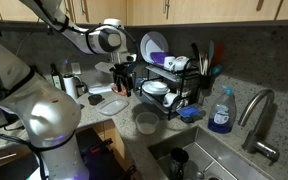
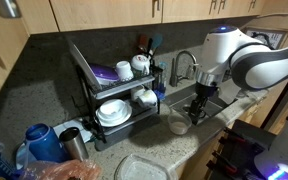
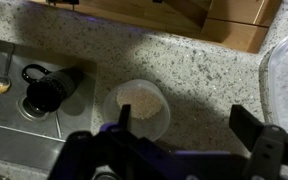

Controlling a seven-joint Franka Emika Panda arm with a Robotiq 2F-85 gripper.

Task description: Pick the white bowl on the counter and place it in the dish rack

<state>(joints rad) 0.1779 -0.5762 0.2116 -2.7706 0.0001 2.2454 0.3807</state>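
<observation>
White bowl (image 3: pixel 137 108) sits upright on the speckled counter (image 3: pixel 209 70), just beside the edge of the sink (image 3: pixel 4 115). A black mug (image 3: pixel 49 88) lies inside the sink at the bowl's 9 o'clock in the wrist view. The bowl holds a layer of pale grains and looks rather dull in the dim light. In an exterior view the dish rack (image 2: pixel 84 70) stands at about 9 to 10 o'clock from the bowl, apart from it, with white crockery on its tiers and the faucet (image 2: pixel 184 65) between rack and arm. The arm (image 2: pixel 254 60) enters that view from 3 o'clock. Its large white elbow joint is raised and the forearm bends down, so the wrist points almost straight at the counter. The gripper (image 2: pixel 198 103) hangs above the bowl, at roughly its 1 o'clock, and does not touch it. In the wrist view the gripper (image 3: pixel 184 125) comes in from 6 o'clock with its two fingers spread wide and nothing between them. One fingertip overlaps the bowl's near rim in the picture, and the other stands well off toward 3 o'clock over bare granite.
</observation>
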